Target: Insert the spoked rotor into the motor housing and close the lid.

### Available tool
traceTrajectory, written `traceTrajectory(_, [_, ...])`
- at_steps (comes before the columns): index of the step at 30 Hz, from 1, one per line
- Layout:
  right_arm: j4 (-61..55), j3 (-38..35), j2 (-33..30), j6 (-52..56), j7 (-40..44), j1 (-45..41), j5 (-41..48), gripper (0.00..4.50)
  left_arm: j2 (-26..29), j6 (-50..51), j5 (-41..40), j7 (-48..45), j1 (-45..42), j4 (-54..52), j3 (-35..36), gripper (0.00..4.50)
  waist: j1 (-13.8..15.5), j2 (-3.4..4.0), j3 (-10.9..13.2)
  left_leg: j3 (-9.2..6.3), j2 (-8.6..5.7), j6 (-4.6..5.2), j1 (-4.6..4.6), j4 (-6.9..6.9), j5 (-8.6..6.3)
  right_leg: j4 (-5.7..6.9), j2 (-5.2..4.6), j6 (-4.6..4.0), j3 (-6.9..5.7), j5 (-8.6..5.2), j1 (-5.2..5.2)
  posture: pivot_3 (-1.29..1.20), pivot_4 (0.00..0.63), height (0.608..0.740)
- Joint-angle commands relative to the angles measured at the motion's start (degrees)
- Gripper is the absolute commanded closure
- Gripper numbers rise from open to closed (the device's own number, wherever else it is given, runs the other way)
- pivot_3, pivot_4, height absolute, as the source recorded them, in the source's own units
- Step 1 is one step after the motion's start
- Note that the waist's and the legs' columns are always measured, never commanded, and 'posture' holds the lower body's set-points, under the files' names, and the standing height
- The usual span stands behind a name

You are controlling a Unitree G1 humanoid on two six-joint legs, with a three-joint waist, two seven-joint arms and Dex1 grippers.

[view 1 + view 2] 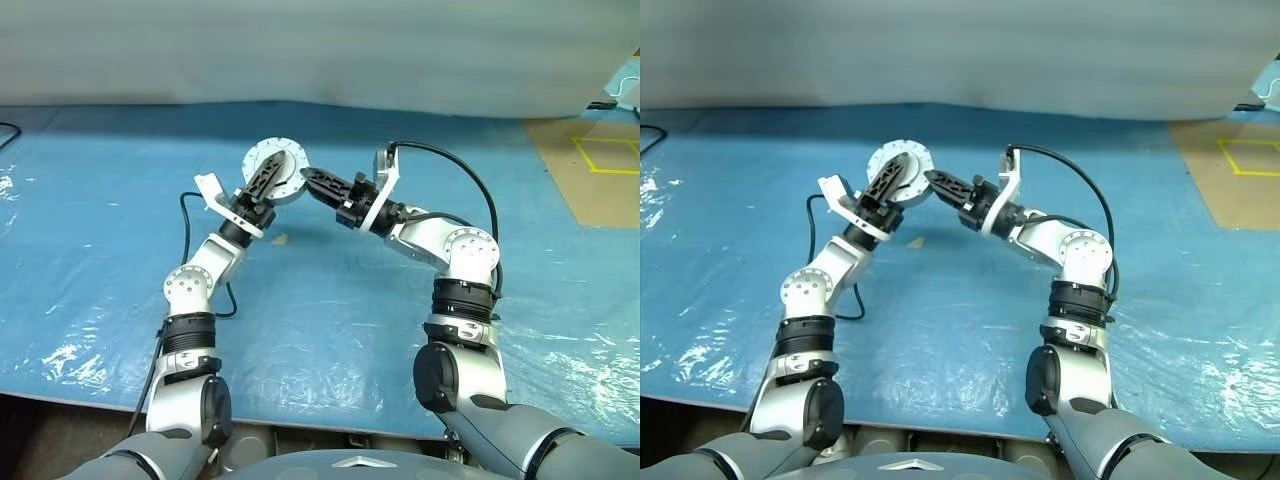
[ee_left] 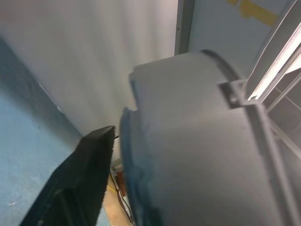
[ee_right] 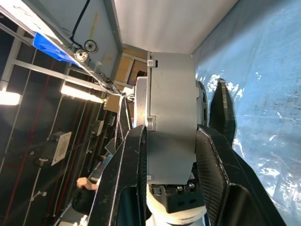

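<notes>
Both my arms are up over the blue sheet [image 1: 330, 300], and the motor housing [image 1: 276, 170] is off the surface, held between them. My right gripper [image 3: 170, 136] is clamped on it: from the right wrist, one black finger lies against each side of the grey body, so that hand is grasping the housing edge-on. From the head, the housing sits at about ten o'clock from my right wrist, right at the fingertips. My left gripper [image 1: 268, 178] comes up from about seven o'clock of the disc, its dark fingers [image 1: 262, 185] lying across the round face that is turned toward me. The jaws look parted rather than clenched, with one finger [image 2: 82, 179] standing just beside the grey body in the left wrist view, but I cannot tell whether they actually grip the rim or only rest against it. That face is a pale silver circle with small marks around its edge; whether it is the lid shut over the cup, I cannot say from here. Count: one housing, two grippers on or at it, one blue sheet, and one black cable [image 1: 205, 250] trailing on the sheet near my left forearm.
</notes>
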Motion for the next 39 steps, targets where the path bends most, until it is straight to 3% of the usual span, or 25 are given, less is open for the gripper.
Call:
traceTrajectory(1, [-3.21, 0.15, 0.66, -0.93, 1.61, -1.18, 4.36, 3.34, 0.52, -1.85, 3.21, 0.03, -0.30, 0.14, -0.76, 1.66, 0.03, 0.00, 0.00, 0.00, 0.00, 0.00, 0.01, 0.00, 0.00, 0.01, 0.00, 0.00, 0.00, 0.00, 0.00, 0.00, 0.150, 0.740])
traceTrajectory(3, [-3.15, 0.39, 0.60, -1.21, 1.55, -1.18, 4.32, 3.34, 0.31, -1.66, 2.22, -1.03, 0.12, -0.81, -0.13, 1.88, 0.07, 0.00, 0.00, 0.00, 0.01, 0.00, 0.01, 0.01, 0.00, 0.02, 0.00, 0.00, -0.01, 0.00, 0.00, 0.00, 0.150, 0.740])
traceTrajectory(17, [-4.56, 3.79, -0.19, -5.58, 1.74, -0.93, 0.67, 3.34, -0.88, -3.91, 3.23, 2.48, -2.07, -1.06, 0.48, 1.90, 0.39, -0.01, 0.00, 0.00, 0.01, 0.00, -0.02, 0.03, 0.00, 0.02, -0.02, 0.00, -0.03, 0.00, 0.00, 0.00, 0.150, 0.740])
traceTrajectory(20, [-7.84, 4.86, -0.18, -10.20, 5.67, 0.12, -0.69, 2.39, -0.89, -4.18, 3.08, 3.13, -2.77, -1.53, 0.51, 1.90, 0.43, -0.01, 0.01, -0.01, 0.02, 0.00, -0.03, 0.01, 0.00, 0.02, -0.01, 0.00, -0.05, 0.00, -0.01, 0.00, 0.150, 0.740])
traceTrajectory(23, [-5.92, 5.45, -0.79, -8.15, 3.64, -0.28, -0.18, 1.39, -0.58, -5.17, 2.75, 3.75, -4.22, -1.26, 1.57, 1.90, 0.41, -0.01, 0.01, -0.02, 0.00, 0.00, -0.06, 0.02, 0.00, 0.00, -0.01, 0.00, -0.06, 0.00, -0.02, 0.00, 0.150, 0.740])
traceTrajectory(33, [-5.15, 5.79, -0.80, -8.51, 3.13, -0.11, -0.04, 1.39, 3.23, -11.83, 4.52, 7.17, -8.83, 1.38, 6.48, 1.90, 0.42, -0.02, 0.02, -0.05, 0.01, 0.00, -0.06, 0.04, 0.00, 0.03, -0.01, 0.00, -0.07, 0.00, -0.01, 0.00, 0.150, 0.740])
traceTrajectory(39, [-5.49, 6.54, -1.58, -10.53, 3.00, 0.26, -2.64, 1.39, 11.83, -26.52, 12.79, 10.47, -16.52, 15.93, 12.26, 1.90, 0.33, -0.05, 0.03, -0.10, 0.03, 0.00, -0.07, 0.08, 0.00, 0.04, -0.01, 0.01, -0.15, 0.00, -0.01, 0.00, 0.150, 0.740])
